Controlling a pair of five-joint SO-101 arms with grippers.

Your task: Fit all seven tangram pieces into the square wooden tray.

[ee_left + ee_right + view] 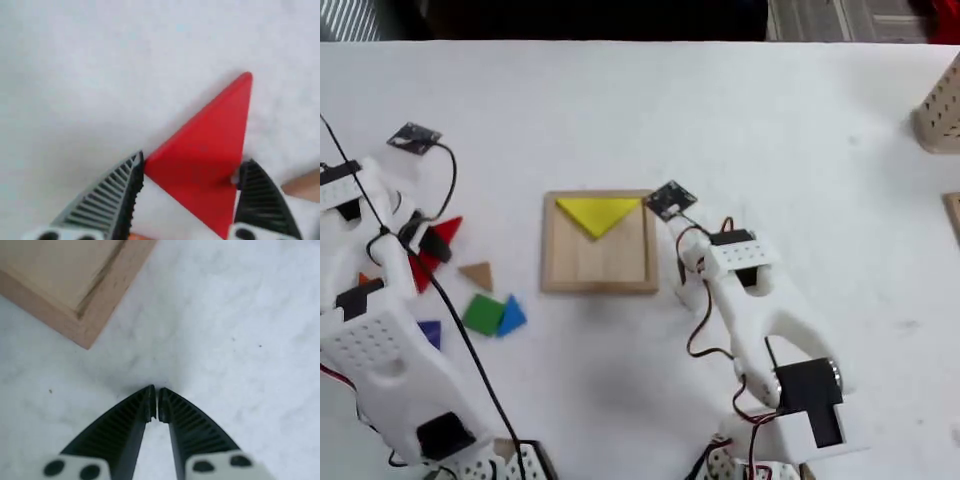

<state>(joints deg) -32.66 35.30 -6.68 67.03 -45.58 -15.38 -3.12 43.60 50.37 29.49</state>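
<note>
My left end effector (pixel 192 167) is drawn in narrow around the red triangle (pixel 207 150) and grips it. One ribbed finger (pixel 107 200) presses against a corner and the other meets the opposite edge. From the wrist view I cannot tell whether the piece rests on the table (pixel 720 110) or sits just off it. A tan sliver (pixel 302 186) is cut off at the frame edge beside my finger, and I cannot make out what it is.

In the high view my left arm covers part of the red triangle, so its pointed end and a strip lower down are what show. It is well to the left of the tray (pixel 600 286).

My right end effector (pixel 155 402) is pinched together with nothing between the fingers, the tips almost touching. It hangs over bare table just beside a corner of the tray. From above, those fingers are hidden under my own right arm, next to the tray's right side.

The yellow triangle (pixel 598 213) lies inside the tray, with its long side along the far rim and its point towards me.

The loose pieces lie between my left arm and the tray. The tan triangle (pixel 477 273) sits alone, and the green square (pixel 483 314) touches the blue triangle (pixel 512 316). A purple piece (pixel 430 333) is half hidden behind my left arm, so I cannot tell its shape. An orange piece (pixel 363 278) shows as a small speck past the arm. At the right edge of the high view, a perforated wooden block (pixel 940 110) is cut off by the frame.
</note>
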